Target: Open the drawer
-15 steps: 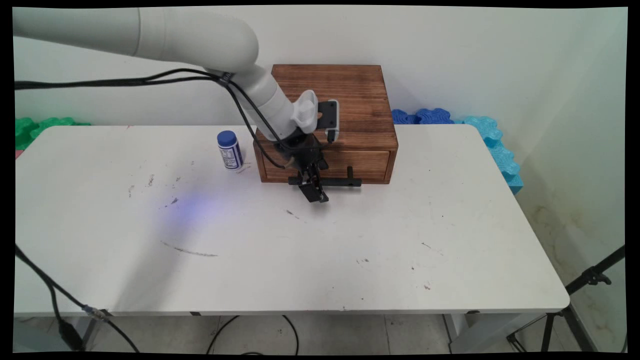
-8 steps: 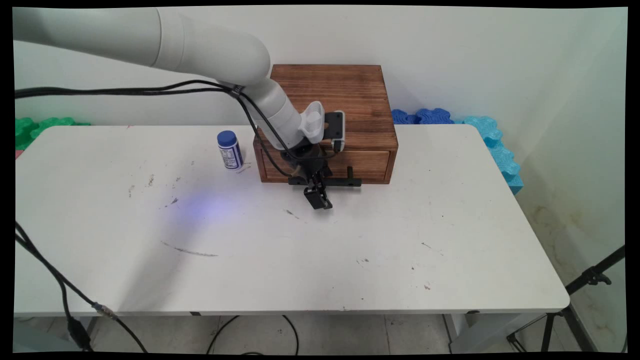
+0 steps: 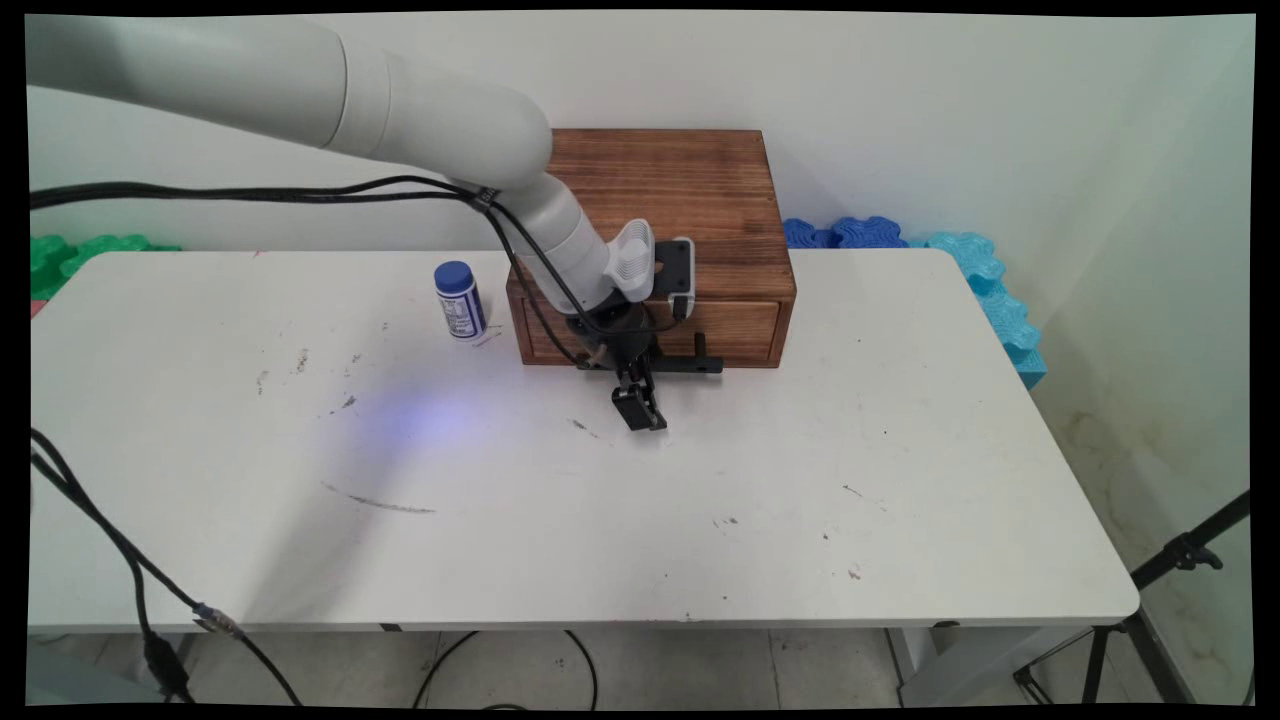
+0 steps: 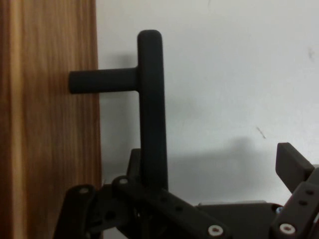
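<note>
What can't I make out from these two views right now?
- Main view: the left end of the drawer handle is hidden behind the gripper and wrist.
- Hand view: the gripper's linkage covers the handle's lower end, so contact with the near finger cannot be told.
- Main view: the bottle label is too small to read.

The black handle [image 4: 151, 109] runs down behind the gripper [image 4: 209, 174] linkage in the hand view — its lower end is hidden. The wooden drawer box [image 3: 700, 200] is partly covered by the arm in the main view, and the blue-capped bottle [image 3: 459, 300] carries a label too small to read.
</note>
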Controlling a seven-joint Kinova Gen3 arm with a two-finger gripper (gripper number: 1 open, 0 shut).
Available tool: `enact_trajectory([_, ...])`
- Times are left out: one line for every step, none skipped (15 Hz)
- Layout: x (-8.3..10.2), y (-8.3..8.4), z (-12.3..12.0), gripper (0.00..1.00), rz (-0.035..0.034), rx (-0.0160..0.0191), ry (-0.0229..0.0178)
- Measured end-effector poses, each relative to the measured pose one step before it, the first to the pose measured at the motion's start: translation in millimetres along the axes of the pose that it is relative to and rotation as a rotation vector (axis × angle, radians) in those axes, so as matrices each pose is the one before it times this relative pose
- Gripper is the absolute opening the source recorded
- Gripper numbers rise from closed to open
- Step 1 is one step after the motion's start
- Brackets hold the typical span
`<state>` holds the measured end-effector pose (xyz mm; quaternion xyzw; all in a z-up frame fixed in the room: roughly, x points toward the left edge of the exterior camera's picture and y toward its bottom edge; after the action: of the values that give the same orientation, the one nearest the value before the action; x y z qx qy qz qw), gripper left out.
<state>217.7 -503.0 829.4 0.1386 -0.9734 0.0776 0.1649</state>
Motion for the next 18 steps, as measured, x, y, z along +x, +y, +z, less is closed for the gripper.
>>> enact_trajectory([-0.56,1.11,1.04,1.0,-0.00062,-0.00201,-0.00269])
enact_trajectory([-0.4,0.84,0.68,1.0,-0.00019,-0.00148,-0.00198])
enact_trajectory([-0.63,1.61,0.89,1.0,0.00092,-0.00244,-0.00277])
enact_trajectory([-0.56,1.03,0.48,1.0,0.00047,-0.0012,-0.00148])
enact_trajectory([-0.63,1.54,0.56,1.0,0.00215,-0.00142,-0.00232])
enact_trajectory([-0.37,1.2,0.37,1.0,0.00242,-0.00108,-0.00188])
enact_trajectory([-0.59,2.21,0.14,1.0,0.00344,-0.00164,-0.00236])
enact_trajectory([-0.27,3.0,0.2,1.0,0.00473,-0.00259,-0.00254])
enact_trajectory([-0.2,3.25,-0.31,1.0,0.00349,-0.0022,-0.00126])
enact_trajectory([0.44,3.26,-0.38,1.0,0.00373,-0.00228,-0.0006])
enact_trajectory([0.98,3.93,-0.58,1.0,0.00422,-0.0028,-0.00008])
enact_trajectory([0.78,4.44,-1.02,1.0,0.00353,-0.00245,-0.0001])
enact_trajectory([0.95,4.08,-0.98,1.0,0.00309,-0.00221,0.00016])
enact_trajectory([1.11,4.86,-1.24,1.0,0.00379,-0.00256,0.00019])
enact_trajectory([1.07,5.11,-1.26,1.0,0.00401,-0.00266,-0.00015])
enact_trajectory([0.7,4.68,-1.11,1.0,0.00349,-0.00231,-0.00035])
enact_trajectory([0.47,5.39,-1.35,1.0,0.00342,-0.00224,-0.00076])
enact_trajectory([0.41,5.5,-1.08,1.0,0.0041,-0.00245,-0.0017])
